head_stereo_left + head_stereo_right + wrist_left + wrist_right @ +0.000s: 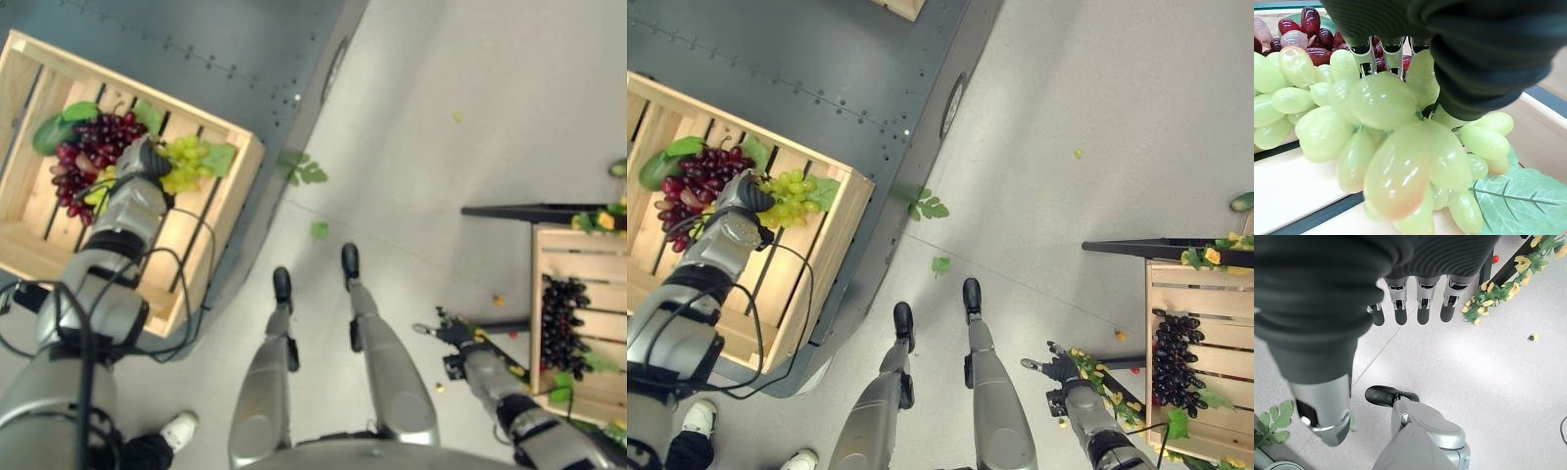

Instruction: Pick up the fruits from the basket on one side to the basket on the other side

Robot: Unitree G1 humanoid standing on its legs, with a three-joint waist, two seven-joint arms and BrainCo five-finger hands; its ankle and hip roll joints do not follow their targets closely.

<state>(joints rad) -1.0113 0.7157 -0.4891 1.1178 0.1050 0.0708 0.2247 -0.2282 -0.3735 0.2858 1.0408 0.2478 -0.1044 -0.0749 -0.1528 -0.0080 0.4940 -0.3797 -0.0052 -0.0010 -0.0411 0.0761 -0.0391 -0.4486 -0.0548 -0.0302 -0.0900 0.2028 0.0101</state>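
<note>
A wooden crate (238, 147) on my left holds a red grape bunch (93, 147) and a green grape bunch (191, 162) with leaves. My left hand (145, 162) rests on the green grape bunch (1381, 132), which presses close against its palm over the crate slats. On my right, a second wooden crate (549, 255) holds a dark grape bunch (563, 323). My right hand (456, 333) hangs low over the floor just left of that crate, open, its fingers (1422, 303) straight with nothing in them.
The left crate sits on a dark grey metal platform (196, 49). A black stand (529, 211) carries the right crate, with a yellow flower garland (1097, 382) beside it. Loose green leaves (304, 171) lie on the floor. A person's white shoe (181, 428) is at lower left.
</note>
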